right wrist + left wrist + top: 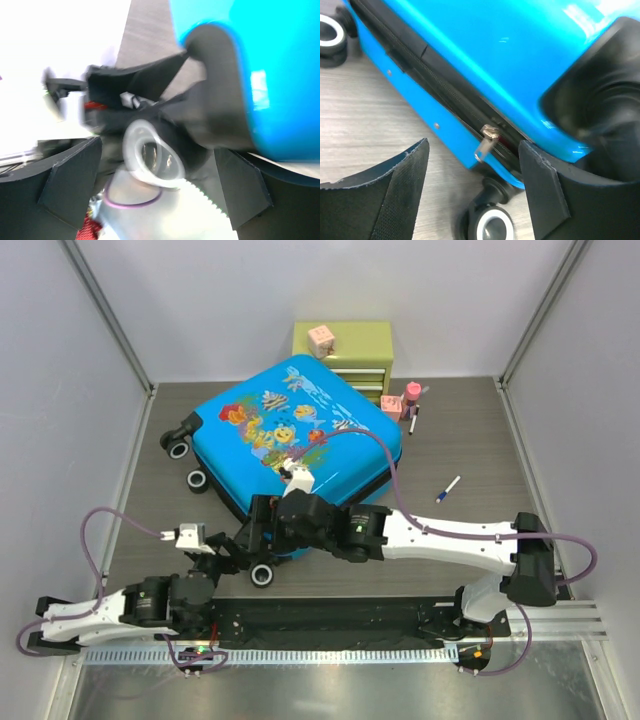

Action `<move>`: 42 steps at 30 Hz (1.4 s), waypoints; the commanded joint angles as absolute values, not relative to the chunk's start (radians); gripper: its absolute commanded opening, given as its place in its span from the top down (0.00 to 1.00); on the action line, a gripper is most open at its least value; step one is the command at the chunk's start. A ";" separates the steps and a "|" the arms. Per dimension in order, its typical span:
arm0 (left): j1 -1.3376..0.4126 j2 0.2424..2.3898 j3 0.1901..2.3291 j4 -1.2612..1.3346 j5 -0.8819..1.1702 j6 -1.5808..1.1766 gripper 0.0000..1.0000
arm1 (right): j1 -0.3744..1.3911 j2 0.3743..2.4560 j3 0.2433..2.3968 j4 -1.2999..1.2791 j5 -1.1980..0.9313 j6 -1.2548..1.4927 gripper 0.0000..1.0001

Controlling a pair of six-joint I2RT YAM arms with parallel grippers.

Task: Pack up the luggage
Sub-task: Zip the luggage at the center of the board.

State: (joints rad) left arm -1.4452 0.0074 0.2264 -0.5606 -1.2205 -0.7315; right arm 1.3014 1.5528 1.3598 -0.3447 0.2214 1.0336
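The luggage, a bright blue fish-print suitcase, lies flat and closed on the table. In the left wrist view its blue shell fills the top, with a silver zipper pull hanging on the black zipper seam. My left gripper is open just below that pull, and a black-and-white wheel shows between its fingers. My right gripper is also open at the suitcase's near corner. A blurred wheel sits between its fingers, touching neither.
A small green drawer chest with a pink cube on top stands behind the suitcase. A pink bottle is beside it, and a pen lies on the table to the right. Walls close in both sides.
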 commanded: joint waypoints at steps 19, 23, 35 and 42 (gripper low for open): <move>-1.474 -0.018 0.558 -0.903 -1.024 -0.943 0.24 | 0.886 1.179 1.327 -0.618 0.374 0.605 0.00; -1.474 0.046 0.575 -0.897 -0.933 -0.931 0.19 | 0.655 1.226 1.342 -0.612 0.217 0.546 0.00; -1.474 0.238 0.681 -0.864 -0.609 -0.868 0.13 | 0.199 1.397 1.296 -0.520 -0.162 0.495 0.00; -1.474 0.238 0.797 -0.923 -0.491 -0.948 0.11 | 0.192 1.511 1.284 -0.462 -0.115 0.463 0.00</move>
